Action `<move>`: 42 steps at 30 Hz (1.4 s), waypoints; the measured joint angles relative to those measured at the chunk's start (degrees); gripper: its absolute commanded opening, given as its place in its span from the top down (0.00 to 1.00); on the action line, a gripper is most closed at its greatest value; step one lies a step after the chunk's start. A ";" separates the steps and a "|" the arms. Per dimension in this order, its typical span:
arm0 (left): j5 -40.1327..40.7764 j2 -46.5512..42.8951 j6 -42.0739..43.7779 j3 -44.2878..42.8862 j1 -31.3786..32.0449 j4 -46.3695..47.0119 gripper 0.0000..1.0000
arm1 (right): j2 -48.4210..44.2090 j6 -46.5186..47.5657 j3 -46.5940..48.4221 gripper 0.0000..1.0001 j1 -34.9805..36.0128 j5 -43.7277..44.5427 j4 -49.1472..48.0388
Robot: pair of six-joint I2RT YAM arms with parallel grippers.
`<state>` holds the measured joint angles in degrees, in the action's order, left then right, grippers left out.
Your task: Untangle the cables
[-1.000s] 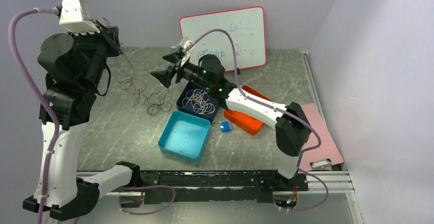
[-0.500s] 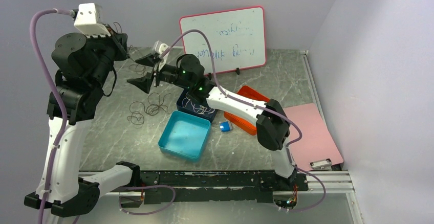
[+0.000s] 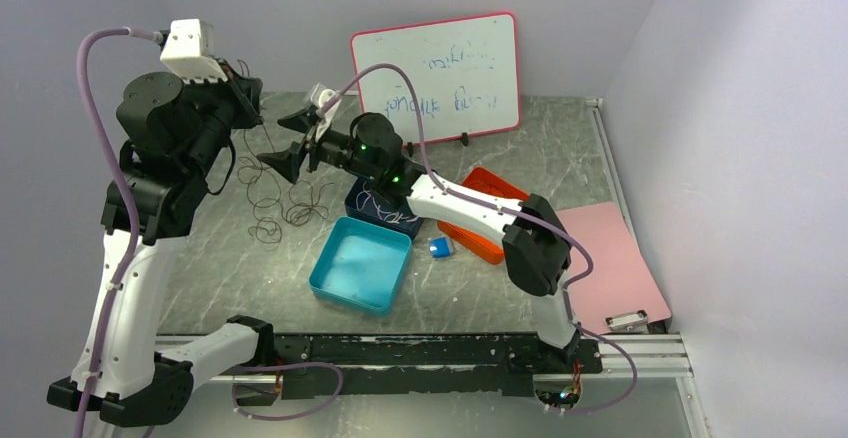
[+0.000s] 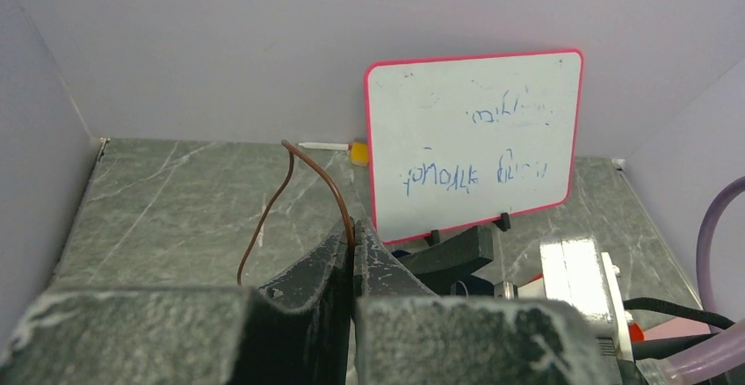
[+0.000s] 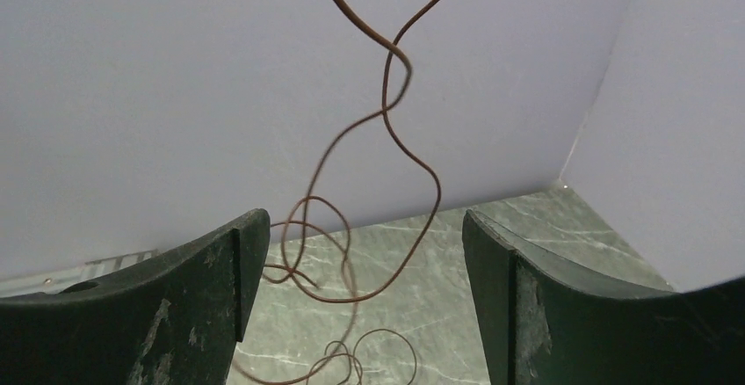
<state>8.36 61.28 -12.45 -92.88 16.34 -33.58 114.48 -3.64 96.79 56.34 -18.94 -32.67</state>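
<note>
My left gripper (image 3: 243, 92) is raised at the back left and shut on a thin brown cable (image 3: 262, 173). The cable hangs down to curly loops (image 3: 300, 203) on the table. In the left wrist view the fingertips (image 4: 353, 227) pinch the brown strand (image 4: 290, 174). My right gripper (image 3: 283, 140) is open, level with the hanging strand and just right of it. In the right wrist view the brown cable (image 5: 386, 95) dangles in front of the gap between the open fingers (image 5: 365, 227), untouched. Whitish cables (image 3: 372, 198) lie in a dark blue box, mostly hidden by the right arm.
A teal tray (image 3: 362, 263) sits at the centre, with the dark blue box (image 3: 385, 220) behind it. An orange tray (image 3: 490, 228) and a small blue object (image 3: 440, 247) lie to the right. A whiteboard (image 3: 437, 76) stands at the back. A pink clipboard (image 3: 615, 263) lies far right.
My right gripper has shifted slightly left towards the hanging cable. My left gripper has shifted right with the cable, and the loops on the table have moved.
</note>
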 measured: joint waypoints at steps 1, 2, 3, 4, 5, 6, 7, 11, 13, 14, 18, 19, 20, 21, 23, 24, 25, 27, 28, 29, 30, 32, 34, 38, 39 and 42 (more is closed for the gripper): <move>-0.28 0.00 -0.20 0.07 0.00 0.15 0.93 | -0.24 0.04 -0.44 0.16 0.00 0.59 -0.28; -0.66 0.00 -0.39 0.11 0.00 0.26 0.93 | -0.26 0.02 -0.48 0.15 0.00 0.68 -0.33; -0.98 0.00 -0.48 0.15 0.00 0.37 0.93 | -0.31 0.04 -0.48 0.15 0.00 1.03 -0.55; -1.20 0.00 -0.59 0.17 0.00 0.42 0.93 | -0.33 0.07 -0.48 0.14 0.00 1.36 -0.76; -1.40 0.00 -0.68 0.17 0.00 0.50 0.93 | -0.33 0.07 -0.48 0.14 0.00 1.55 -0.98; -1.60 0.02 -0.83 0.17 0.00 0.63 0.93 | -0.33 0.07 -0.44 0.14 0.00 1.73 -1.11; -1.84 0.02 -0.92 0.17 0.00 0.74 0.93 | -0.33 0.07 -0.33 0.14 0.00 1.86 -1.18; -2.93 0.04 -1.38 0.17 0.00 0.98 0.93 | -0.09 0.04 1.46 0.14 0.00 2.75 -1.42; -3.50 0.07 -1.64 0.17 0.00 1.07 0.93 | 0.35 0.07 3.17 0.14 0.00 3.41 -1.92; -3.72 0.07 -1.75 0.17 0.00 1.09 0.93 | 0.66 0.07 4.07 0.14 0.00 3.78 -2.43; -4.44 0.07 -2.14 0.17 0.00 1.16 0.93 | 2.95 0.42 8.04 0.14 0.00 5.20 -3.50; -4.59 0.07 -2.21 0.17 0.00 1.18 0.93 | 3.87 0.66 9.25 0.15 0.00 5.62 -3.48; -4.72 0.07 -2.34 0.17 0.00 1.16 0.93 | 4.52 0.81 9.97 0.16 0.00 5.81 -3.48; -4.85 0.04 -2.38 0.17 0.00 1.18 0.93 | 5.35 1.03 10.84 0.19 0.00 6.10 -3.45; -5.14 0.04 -2.58 0.17 0.00 1.16 0.93 | 6.97 1.33 12.41 0.26 0.00 6.56 -3.17; -5.29 0.07 -2.64 0.17 0.00 1.18 0.93 | 7.74 1.49 13.09 0.31 -0.02 6.69 -2.86; -5.55 0.07 -2.80 0.15 0.00 1.18 0.93 | 8.44 1.60 13.62 0.36 -0.02 6.73 -2.60; -5.97 0.11 -3.02 -0.09 0.00 1.11 0.93 | 9.97 1.70 14.75 0.47 -0.04 6.58 -2.14; -6.14 0.20 -3.10 -0.35 0.00 1.11 0.93 | 10.56 1.70 15.13 0.52 -0.04 6.49 -1.84; -6.25 0.26 -3.26 -0.63 0.00 1.14 0.93 | 11.08 1.66 15.26 0.56 -0.04 6.32 -1.60; -6.32 0.31 -3.43 -1.01 0.00 1.07 0.93 | 11.52 1.51 15.26 0.60 -0.04 6.14 -1.14; -6.43 0.35 -3.52 -1.90 0.00 1.01 0.93 | 12.07 1.16 15.06 0.65 -0.04 5.73 -0.24; -6.54 0.46 -3.61 -3.30 0.00 0.92 0.93 | 12.35 0.59 14.56 0.68 -0.04 5.01 0.31; -6.56 1.33 -3.39 -8.04 0.00 0.87 0.93 | 12.76 -1.09 12.46 0.75 -0.02 2.82 0.92; -6.56 1.55 -3.23 -9.29 0.00 1.03 0.93 | 12.79 -1.62 11.34 0.76 -0.02 2.38 0.96; -6.38 1.90 -2.56 -11.93 0.00 1.33 0.93 | 12.79 -3.34 7.21 0.77 -0.02 1.14 0.81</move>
<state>1.98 63.18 -15.00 -104.81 16.34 -32.25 127.26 -6.98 104.01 56.31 -17.80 -31.86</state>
